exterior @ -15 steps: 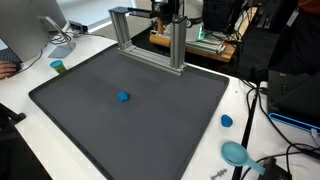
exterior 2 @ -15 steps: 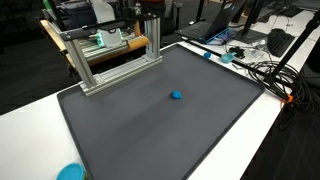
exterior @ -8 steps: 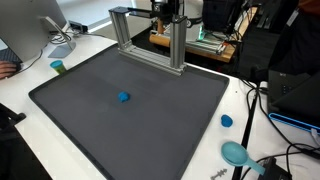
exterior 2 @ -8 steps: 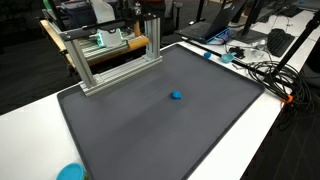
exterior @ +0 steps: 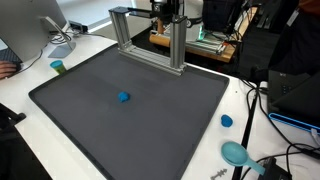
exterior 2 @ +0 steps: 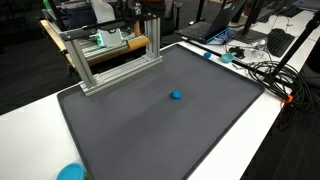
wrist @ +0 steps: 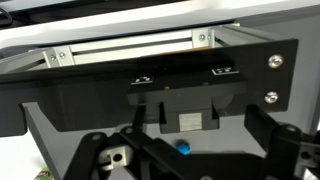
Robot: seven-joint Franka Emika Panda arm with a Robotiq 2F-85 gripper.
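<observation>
A small blue object [exterior: 124, 97] lies near the middle of a dark grey mat [exterior: 90, 120] on a white table; it shows in both exterior views [exterior 2: 176, 96]. My gripper [wrist: 185, 160] hangs high at the back of the mat, by the aluminium frame [exterior: 150, 35], far from the object. Only its dark body shows in the exterior views [exterior: 165, 10] [exterior 2: 150, 8]. In the wrist view its black fingers [wrist: 285, 145] stand wide apart with a black block showing between them. The blue object [wrist: 182, 147] shows small in the gap, far below.
The aluminium frame [exterior 2: 110, 55] stands along the mat's back edge. A blue cap [exterior: 227, 121] and a teal bowl-like item [exterior: 236, 153] lie on the white table beside the mat. A green cup [exterior: 57, 67], a monitor [exterior: 35, 30] and cables [exterior 2: 262, 70] sit around the edges.
</observation>
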